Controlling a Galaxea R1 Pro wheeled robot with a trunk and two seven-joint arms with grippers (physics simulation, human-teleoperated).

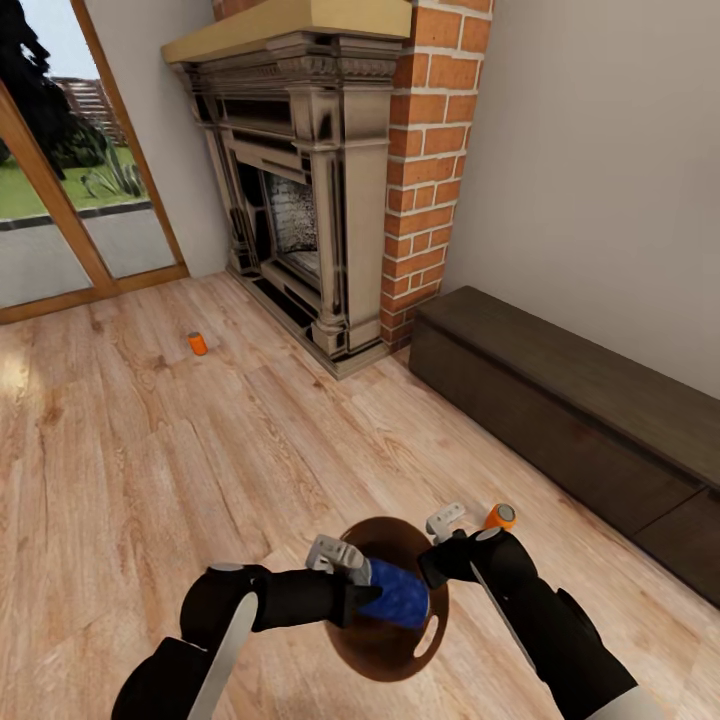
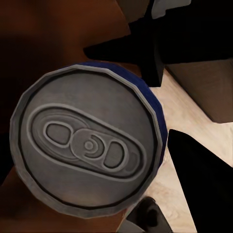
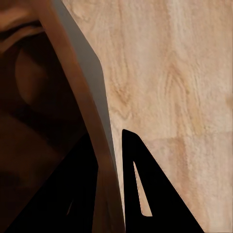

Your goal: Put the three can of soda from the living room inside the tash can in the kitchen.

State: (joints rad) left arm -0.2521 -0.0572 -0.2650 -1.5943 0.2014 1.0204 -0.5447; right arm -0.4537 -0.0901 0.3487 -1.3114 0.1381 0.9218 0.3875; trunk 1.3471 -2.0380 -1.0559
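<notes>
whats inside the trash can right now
The blue soda can, held by the left end effector, sits over the trash can opening. Bare brown lining shows around it; the bottom underneath is covered by the can and arms.

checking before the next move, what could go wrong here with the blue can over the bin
1. The left gripper holds the blue can over the trash can; released off-centre, it might strike the rim and roll away.
2. The right gripper pinches only the bin's thin wall, so the bin could slip or tip.
3. Two orange cans, one beside the right arm, one near the fireplace, remain on the floor and could be knocked.
</notes>
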